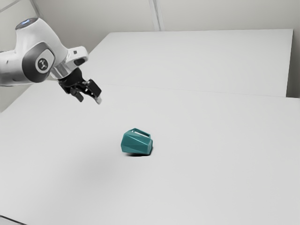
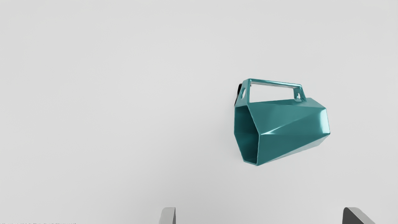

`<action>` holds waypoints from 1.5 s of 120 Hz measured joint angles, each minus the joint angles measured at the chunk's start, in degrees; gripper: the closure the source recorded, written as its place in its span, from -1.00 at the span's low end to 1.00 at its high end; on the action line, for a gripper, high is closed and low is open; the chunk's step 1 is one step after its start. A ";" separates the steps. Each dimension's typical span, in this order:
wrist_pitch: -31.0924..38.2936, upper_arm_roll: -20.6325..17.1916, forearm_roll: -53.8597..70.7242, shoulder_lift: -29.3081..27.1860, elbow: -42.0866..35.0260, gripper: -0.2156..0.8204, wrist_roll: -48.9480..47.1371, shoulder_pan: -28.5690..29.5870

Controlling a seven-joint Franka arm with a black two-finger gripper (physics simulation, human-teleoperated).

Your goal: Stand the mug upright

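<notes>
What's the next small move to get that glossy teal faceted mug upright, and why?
I'd probably ease the open black two-finger gripper down toward the teal mug: the mug lies on its side on the white table, and the gripper hangs above, toward the exterior view's left, holding nothing.

Pale walls [image 1: 225,16], white tabletop [image 1: 211,164]

Plain white room, perhaps lab or test space; exact kind remaining unclear. White robot arm [image 1: 29,65] reaching over broad white table [image 1: 211,178] from exterior view's left, hinting at lab. Past table's far edge, white slab [image 1: 201,61] spreading toward pale wall [image 1: 225,16]. Narrow vertical strip [image 1: 157,14] running up wall.
</notes>
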 joint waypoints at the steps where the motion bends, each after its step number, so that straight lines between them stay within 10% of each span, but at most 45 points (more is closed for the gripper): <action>1: 0.20 0.01 -0.27 -0.09 -0.34 -0.54 -0.06 0.11; 104: 6.87 6.67 -38.07 4.79 -12.85 -0.54 12.88 3.03; 180: -5.79 12.27 -60.73 16.81 -11.42 -0.53 38.43 3.86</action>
